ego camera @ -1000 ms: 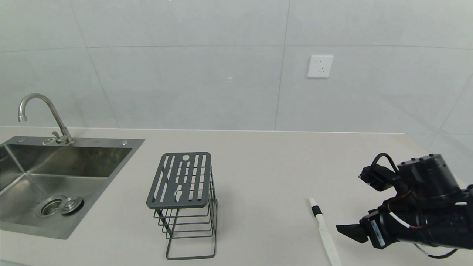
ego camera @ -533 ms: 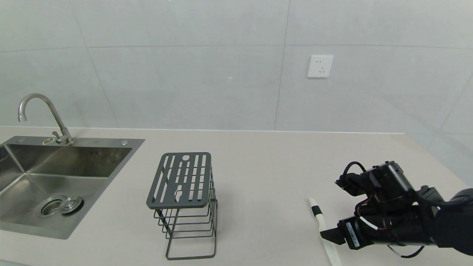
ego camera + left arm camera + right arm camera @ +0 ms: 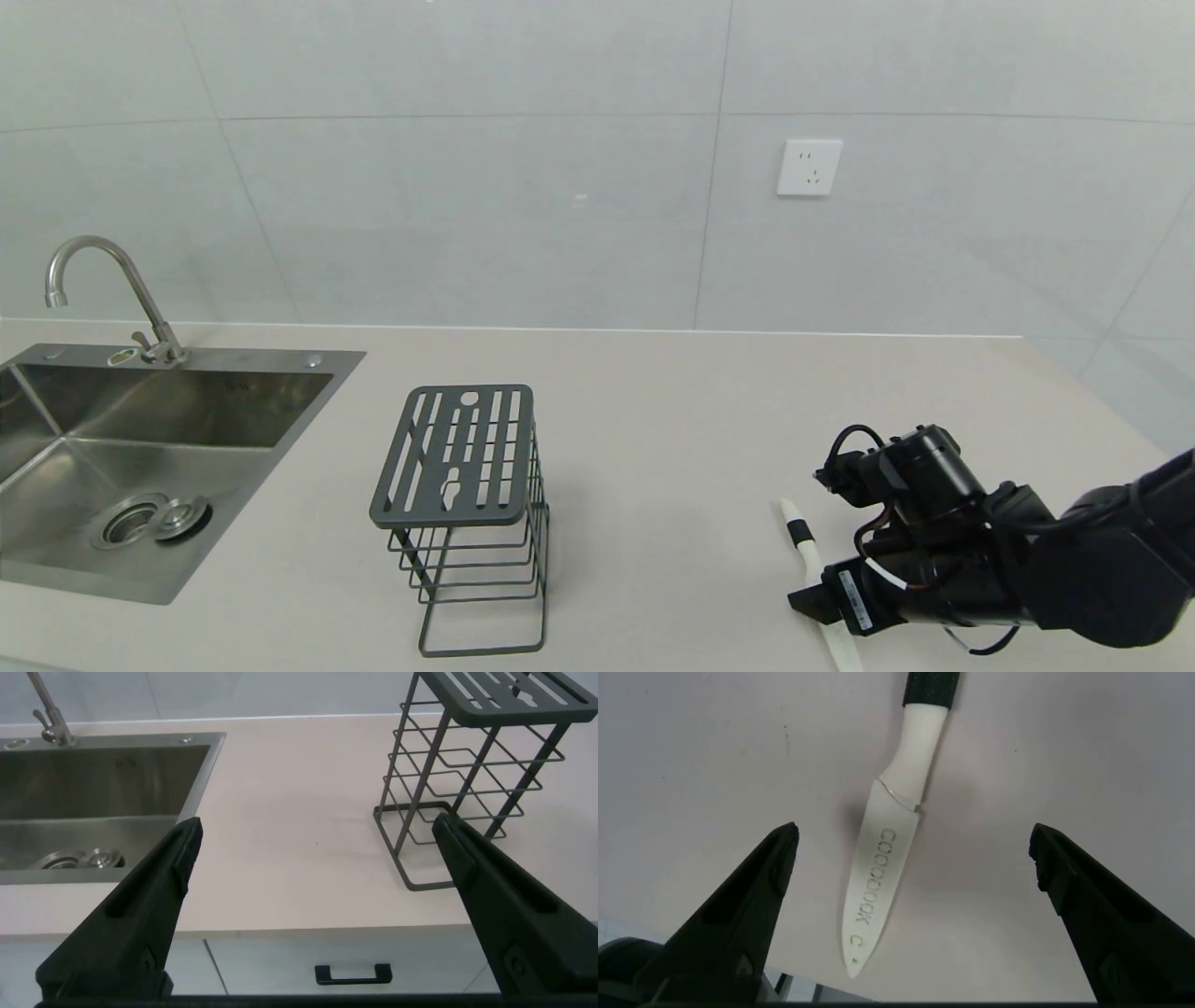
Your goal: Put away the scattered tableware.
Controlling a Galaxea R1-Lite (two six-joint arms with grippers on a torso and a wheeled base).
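A white knife [image 3: 810, 560] with a black band on its handle lies flat on the beige counter at the front right, its blade [image 3: 875, 894] pointing toward the counter's front edge. My right gripper [image 3: 915, 910] hovers low over the blade, open, one finger on each side of it, touching nothing. The dark slotted knife rack [image 3: 462, 504] stands at the counter's middle. My left gripper [image 3: 313, 905] is open and held off the counter's front edge, between the sink and the rack [image 3: 481, 765].
A steel sink [image 3: 56, 448] with a curved faucet [image 3: 103, 289] takes up the left end. A wall socket [image 3: 808, 167] sits on the tiled wall behind. Bare counter lies between rack and knife. A drawer handle [image 3: 353, 973] shows under the counter's front edge.
My right arm has moved left and down, from beside the knife to directly over its blade. The knife, rack and left arm have stayed put.
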